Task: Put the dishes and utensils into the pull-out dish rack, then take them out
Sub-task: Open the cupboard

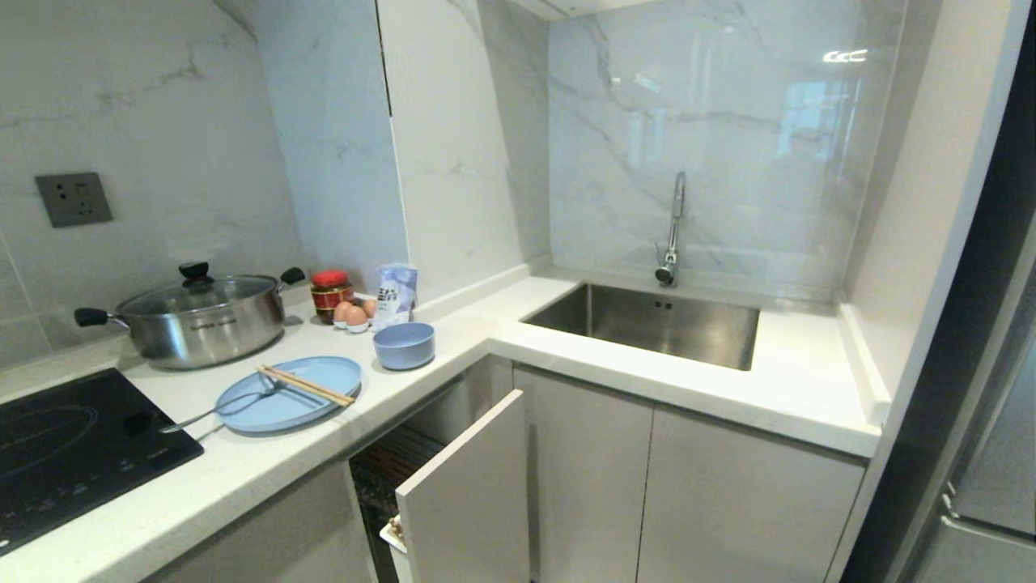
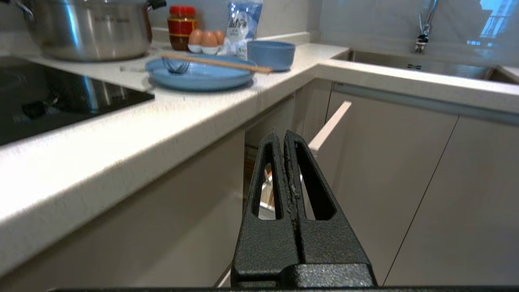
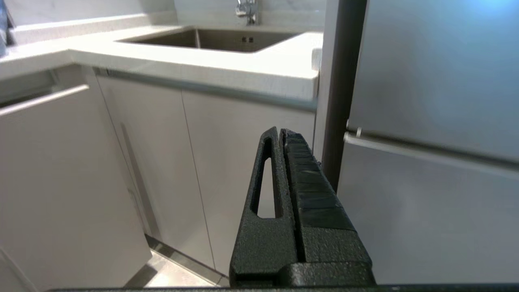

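A light blue plate (image 1: 291,394) lies on the white counter (image 1: 243,478), with wooden chopsticks (image 1: 306,385) and a silver utensil (image 1: 218,410) across it. A deeper blue bowl (image 1: 404,345) stands just behind it. Under the counter the pull-out dish rack (image 1: 396,470) is partly drawn out, its flat white front panel (image 1: 473,494) angled into the room. Neither gripper shows in the head view. My left gripper (image 2: 280,136) is shut and empty, below counter level, pointing at the rack's gap; plate (image 2: 202,77), chopsticks (image 2: 219,63) and bowl (image 2: 271,54) lie beyond. My right gripper (image 3: 280,133) is shut and empty, facing the cabinets.
A steel pot with glass lid (image 1: 198,316) stands behind the plate, beside a black induction hob (image 1: 73,445). A red-lidded jar (image 1: 330,293), eggs (image 1: 354,314) and a bag (image 1: 395,295) sit at the wall. The sink (image 1: 647,324) with its tap (image 1: 673,231) is on the right; a fridge (image 3: 429,121) stands beyond.
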